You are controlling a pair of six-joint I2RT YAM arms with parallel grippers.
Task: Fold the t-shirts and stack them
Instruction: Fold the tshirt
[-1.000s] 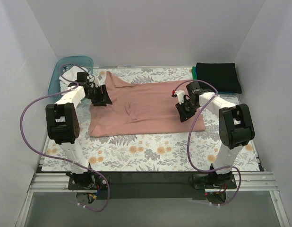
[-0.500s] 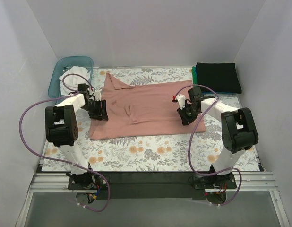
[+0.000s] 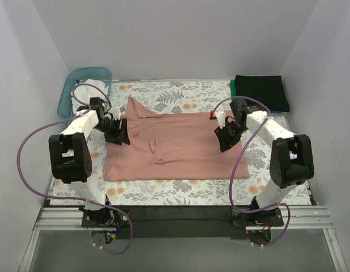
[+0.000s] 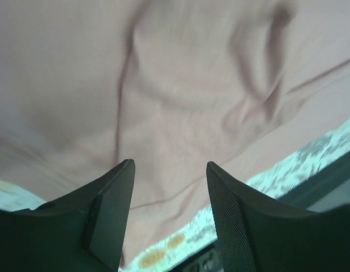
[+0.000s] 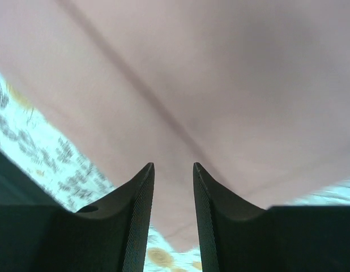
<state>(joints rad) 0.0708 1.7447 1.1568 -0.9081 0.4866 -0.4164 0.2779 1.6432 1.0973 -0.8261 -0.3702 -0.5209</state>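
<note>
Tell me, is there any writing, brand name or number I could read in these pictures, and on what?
None can be read. The pink t-shirt shows no lettering in any view, the black t-shirt and the basket look plain, and the table cover bears only flowers and leaves.

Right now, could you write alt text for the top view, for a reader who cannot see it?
A pink t-shirt lies spread on a floral table, with the left gripper over its left edge and the right gripper over its right edge, both open. A folded black t-shirt lies far right; a teal basket holding a white t-shirt stands far left.
</note>
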